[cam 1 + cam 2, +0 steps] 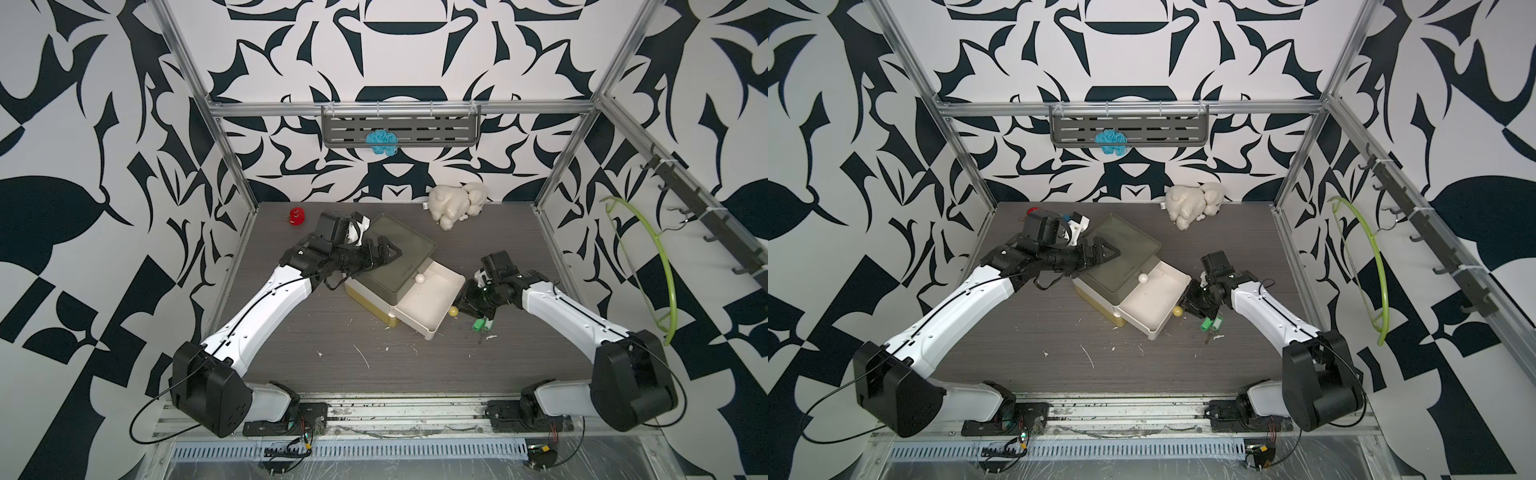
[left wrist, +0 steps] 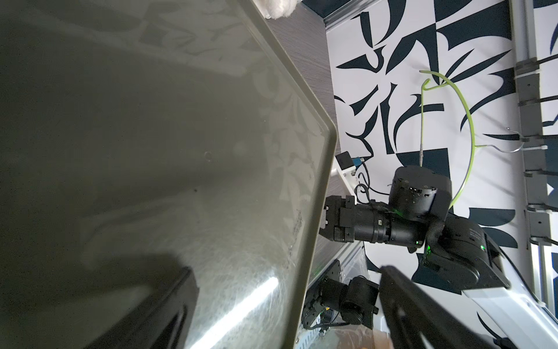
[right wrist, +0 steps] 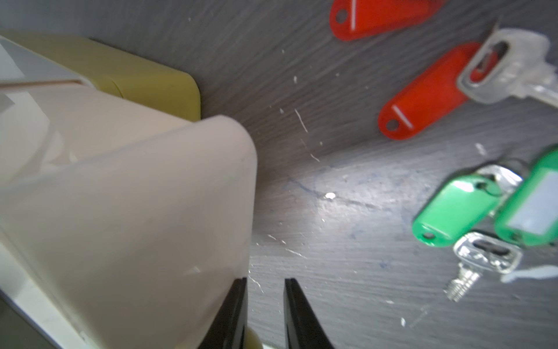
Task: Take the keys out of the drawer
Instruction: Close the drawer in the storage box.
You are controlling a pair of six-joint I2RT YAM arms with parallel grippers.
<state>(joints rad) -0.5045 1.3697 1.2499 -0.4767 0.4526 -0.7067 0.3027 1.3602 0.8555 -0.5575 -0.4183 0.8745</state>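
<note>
Beside drawer (image 1: pixel 430 297), keys (image 3: pixel 453 211), red tags (image 3: pixel 422 96) wrist view only, right pincer (image 3: pixel 264 282), left pincer (image 2: pixel 282 278) parted.

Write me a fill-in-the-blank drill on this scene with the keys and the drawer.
The keys lie on the ___, beside the white drawer.
Their visible tags are red and ___.
The drawer is ___, not shut.
Missing words: table; green; open.
</note>
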